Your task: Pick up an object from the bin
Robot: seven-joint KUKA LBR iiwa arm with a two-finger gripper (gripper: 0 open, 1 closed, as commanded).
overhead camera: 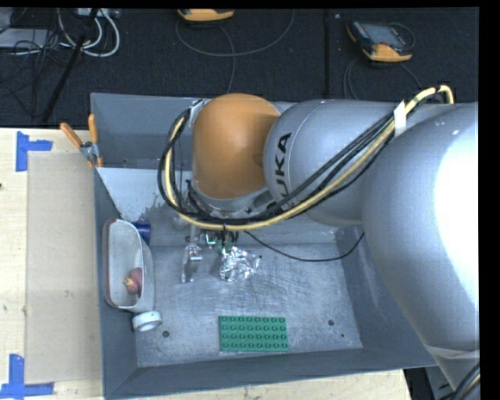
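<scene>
Dark floor beyond the claw (208, 248), w/ loose cables & two small devices.
Floor (289, 62) is black & rough-textured like carpet, running across the far side behind the claw. Behind-left of claw: white cables (100, 30) in a bundle, plus a dark rod (66, 74) slanting down. Straight behind, at the top edge: orange-and-black device (205, 12), w/ thin cable loop (233, 58) below it. Behind-right: second device (380, 41), same colours, thin lead (349, 74) trailing off it. Light looks even across the floor.

The silver-grey arm (406, 203) is wearing a rounded orange cover (230, 141), showing black KUKA lettering (279, 161) and carrying black and yellow cables (164, 176).
</scene>
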